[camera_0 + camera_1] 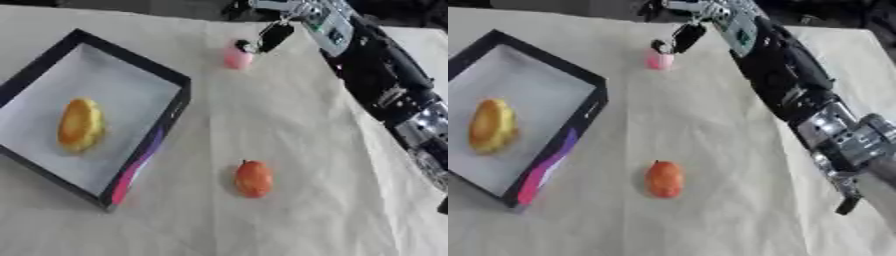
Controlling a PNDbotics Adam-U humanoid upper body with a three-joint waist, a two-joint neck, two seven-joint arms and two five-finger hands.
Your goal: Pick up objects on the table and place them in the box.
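A matt, cream-coloured cloth [297, 150] covers the table, lying smooth with faint creases. The box [179, 100] at the left of the frame looks like cardboard: dark, slightly glossy walls, a printed pink and purple side, and a pale matt paper-like floor. The yellow bun [80, 124] inside it has a soft sheen, as does the orange-red fruit [254, 179] at lower centre. The small pink object [236, 58] at upper centre looks smooth. The right arm [789, 80] is matt black plastic with bright silver metal joints.
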